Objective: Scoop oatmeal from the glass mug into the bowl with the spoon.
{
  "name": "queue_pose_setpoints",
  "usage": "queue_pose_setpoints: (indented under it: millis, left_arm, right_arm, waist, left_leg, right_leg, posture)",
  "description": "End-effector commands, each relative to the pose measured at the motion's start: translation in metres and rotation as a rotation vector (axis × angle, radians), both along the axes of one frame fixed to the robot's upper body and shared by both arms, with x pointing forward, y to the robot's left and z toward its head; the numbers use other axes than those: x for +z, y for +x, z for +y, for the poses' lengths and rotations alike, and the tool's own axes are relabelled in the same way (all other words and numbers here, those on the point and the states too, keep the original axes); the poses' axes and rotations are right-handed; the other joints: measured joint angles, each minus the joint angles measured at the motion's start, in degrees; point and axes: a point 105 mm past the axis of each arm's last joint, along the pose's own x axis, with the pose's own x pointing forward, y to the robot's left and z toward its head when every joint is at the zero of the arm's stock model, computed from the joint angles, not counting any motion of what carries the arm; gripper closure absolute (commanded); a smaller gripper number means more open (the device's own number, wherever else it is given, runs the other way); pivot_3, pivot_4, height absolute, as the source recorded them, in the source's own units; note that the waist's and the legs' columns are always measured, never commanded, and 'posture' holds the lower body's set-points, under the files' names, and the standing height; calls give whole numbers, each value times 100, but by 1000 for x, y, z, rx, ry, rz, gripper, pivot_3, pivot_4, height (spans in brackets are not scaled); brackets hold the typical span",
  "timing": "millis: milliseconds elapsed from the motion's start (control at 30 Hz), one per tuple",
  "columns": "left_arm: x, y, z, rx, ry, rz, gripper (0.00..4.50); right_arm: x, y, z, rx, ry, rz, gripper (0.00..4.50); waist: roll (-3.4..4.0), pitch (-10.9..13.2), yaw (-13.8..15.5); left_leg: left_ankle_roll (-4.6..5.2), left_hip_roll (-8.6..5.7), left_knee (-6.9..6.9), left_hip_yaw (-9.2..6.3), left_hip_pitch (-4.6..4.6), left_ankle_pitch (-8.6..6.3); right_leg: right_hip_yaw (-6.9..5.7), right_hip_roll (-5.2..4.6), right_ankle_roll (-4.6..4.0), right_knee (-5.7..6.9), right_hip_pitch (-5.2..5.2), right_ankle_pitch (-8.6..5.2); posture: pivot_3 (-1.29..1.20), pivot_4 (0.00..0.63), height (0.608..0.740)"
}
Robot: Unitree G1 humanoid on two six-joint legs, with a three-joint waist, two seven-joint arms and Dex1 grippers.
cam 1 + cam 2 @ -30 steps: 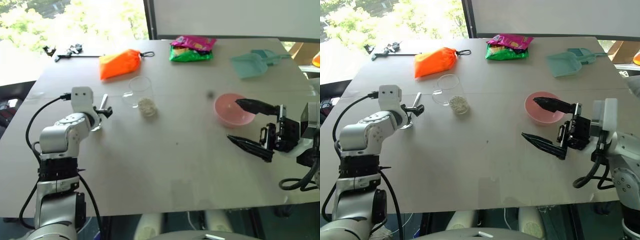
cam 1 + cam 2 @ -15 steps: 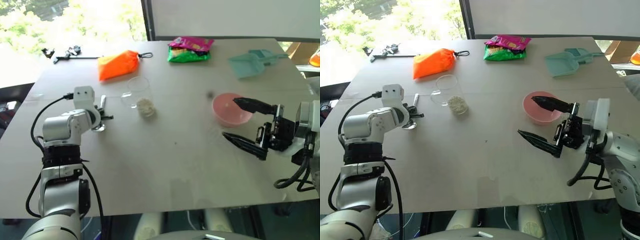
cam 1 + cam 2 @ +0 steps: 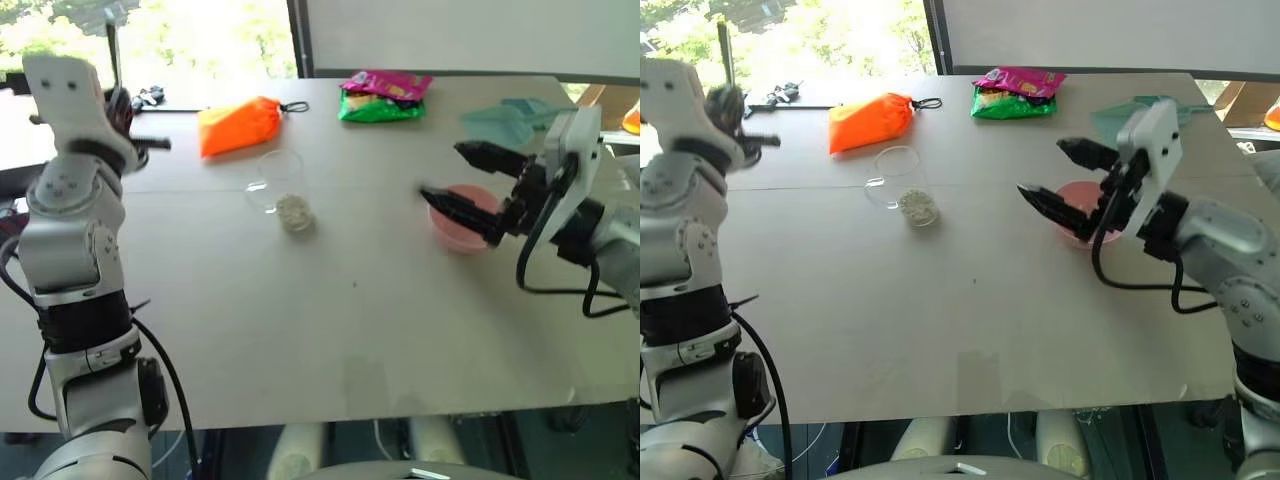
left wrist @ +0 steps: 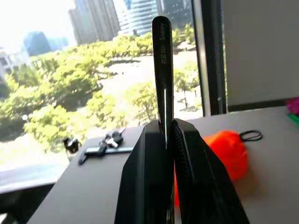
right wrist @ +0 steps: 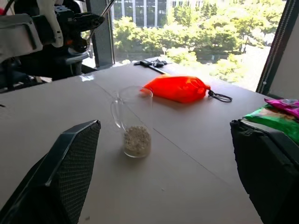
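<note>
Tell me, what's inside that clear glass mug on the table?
A small heap of pale oatmeal sits at the bottom of the glass mug; the rest of it is empty. Nothing covers it.

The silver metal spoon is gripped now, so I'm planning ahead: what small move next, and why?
Probably bring the left gripper, shut on the slim silver metal spoon, across toward the open right gripper, to hand the spoon over.

Spoon [image 4: 162, 70] bowl end hidden between pincer fingers [image 4: 140, 186]; pink bowl [image 3: 1087, 232] partly covered.
</note>
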Motion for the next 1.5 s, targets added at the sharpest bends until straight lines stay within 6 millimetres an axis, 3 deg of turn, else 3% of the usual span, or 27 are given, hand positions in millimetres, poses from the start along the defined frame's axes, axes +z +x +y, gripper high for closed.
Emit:
queue_pose_setpoints:
  millis: [33, 167, 300, 467, 900, 1167, 1233, 1500]
  left_arm:
    - [20, -17, -59, -285, 189, -79, 4458]
    - [12, -19, -124, -532, 330, -89, 4458]
    - [-5, -22, -155, -661, 449, -105, 4458]
    - [-13, -26, -173, -773, 462, -124, 4458]
    - [-21, -29, -178, -814, 483, -118, 4458]
    - [-19, -30, -179, -812, 491, -119, 4500]
    - [-21, -30, -178, -812, 498, -115, 4500]
    - [-33, -34, -176, -878, 469, -48, 4500]
  right_arm:
    - [16, 17, 11, -30, 57, 60, 0]
    - [55, 26, 37, 37, 242, 119, 0]
    - [64, 37, 44, 28, 320, 222, 0]
    - [68, 44, 47, 15, 365, 264, 0]
    - [72, 40, 42, 27, 354, 254, 0]
    - [72, 38, 44, 58, 345, 272, 3749]
    - [73, 37, 44, 60, 348, 272, 4413]
    - [77, 33, 46, 100, 395, 295, 4413]
  waist:
    - [3, 2, -18]
    - [7, 6, -74]
    - [9, 6, -130]
    - [12, 7, -171]
    - [13, 8, -275]
    - [13, 8, -277]
    - [13, 8, -276]
    - [15, 9, -280]
  left_leg:
    - [0, -1, -2, 3, 0, 0]
    - [1, 1, -1, -3, -4, 1]
    - [1, 0, -2, -5, -12, 1]
    - [1, 0, -8, 2, -19, 1]
    - [2, 1, -5, 2, -22, 2]
    - [2, 1, -4, 3, -21, 2]
    - [2, 1, -4, 3, -21, 2]
    - [2, 2, -1, 2, -21, 2]
  right_leg:
    - [1, 0, 0, 1, -1, 0]
    - [-5, 6, 0, 8, -4, 0]
    - [-8, 6, 0, 10, -8, 0]
    - [-5, 6, -1, 13, -27, -1]
    - [-3, 9, 0, 18, -30, -1]
    - [-3, 9, 0, 20, -30, -1]
    - [-3, 9, 0, 19, -30, -1]
    - [-3, 9, 0, 20, -30, -1]
  posture:
    - [0, 150, 740]
    - [0, 150, 740]
    - [0, 150, 740]
    - [0, 150, 740]
    - [0, 150, 740]
    - [0, 150, 740]
    - [0, 150, 740]
    - [0, 150, 740]
